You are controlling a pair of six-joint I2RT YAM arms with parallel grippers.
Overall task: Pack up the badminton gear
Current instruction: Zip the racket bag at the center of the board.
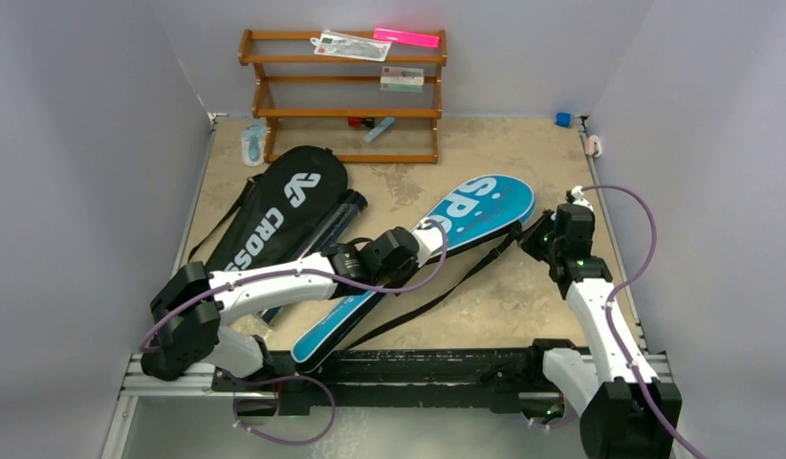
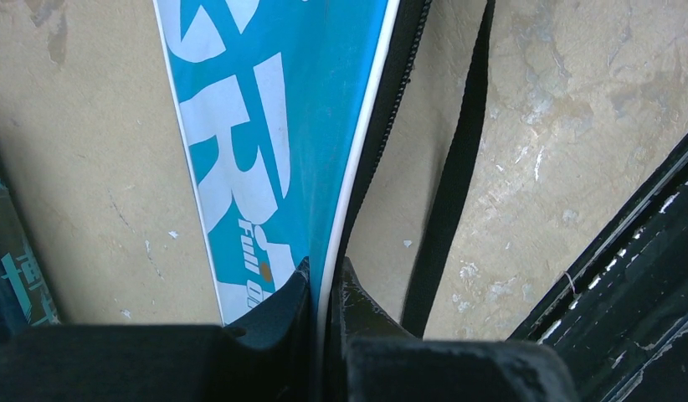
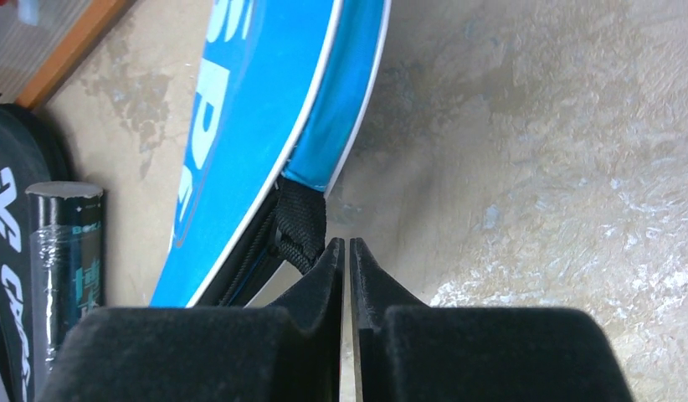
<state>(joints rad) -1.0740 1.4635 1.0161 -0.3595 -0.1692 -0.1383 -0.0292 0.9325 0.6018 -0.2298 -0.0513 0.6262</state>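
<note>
Above the sandy tabletop [image 1: 523, 296] is the blue "SPORT" cover [image 1: 485, 206], held diagonally; left end effector [image 2: 324, 268] pinches its edge (mid-length), right end effector [image 3: 347, 243] closed, empty, beside its strap tab [image 3: 299, 222].

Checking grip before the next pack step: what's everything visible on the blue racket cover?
The blue racket cover is racket-shaped fabric, bright blue with big white lettering, white piping and a black zipper along its edge. It is held up diagonally above the table, head far right, narrow end near left. A black strap trails beside it. The left gripper is shut on the piped edge. The right gripper is shut beside the strap loop, holding nothing.
</note>
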